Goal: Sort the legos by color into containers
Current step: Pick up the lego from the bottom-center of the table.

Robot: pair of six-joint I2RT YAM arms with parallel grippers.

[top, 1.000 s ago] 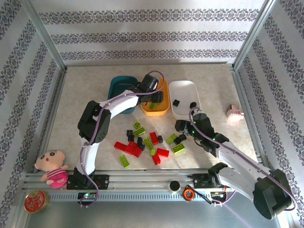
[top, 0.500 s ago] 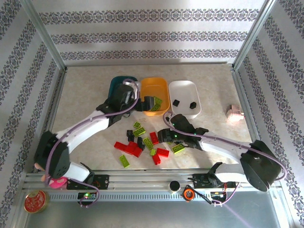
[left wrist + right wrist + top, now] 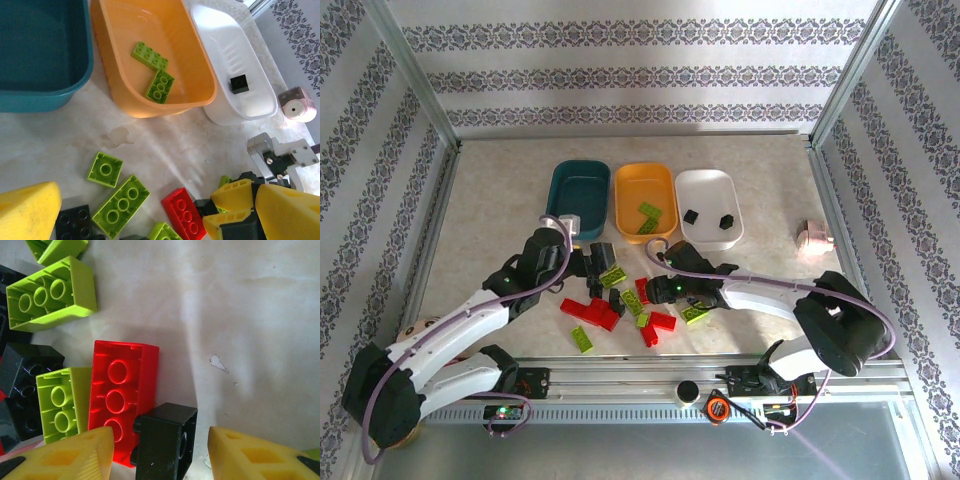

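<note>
Scene: a heap [image 3: 620, 300] of red, green and black bricks lies on the table [image 3: 500, 210], in front of three trays set side by side.
Teal tray [image 3: 578, 190]: left end of the row, just beside the orange one; in the left wrist view [image 3: 40, 45] its near wall fills the upper left corner.
Orange tray [image 3: 645, 185]: middle of the row. A green pair [image 3: 160, 86] of bricks lies on its floor, one studs up and one upside down, close together.
White tray [image 3: 705, 190]: right end of the row. A black pair [image 3: 690, 215] of small bricks rests inside, set apart from each other.
Left gripper [image 3: 598, 262]: high over the heap's left side, fingers [image 3: 25, 210] spread wide and grasping nothing. A long green brick [image 3: 120, 205] lies on the table below them.
Right gripper [image 3: 656, 290]: down at the heap's right side, its fingers [image 3: 260, 455] either side of one black brick [image 3: 165, 440], released, with a gap showing on each side.
Black brick: on the table, against the near end of a red brick [image 3: 122, 395].
Red brick: upside down, with a short green block [image 3: 62, 407] close against its left side.
</note>
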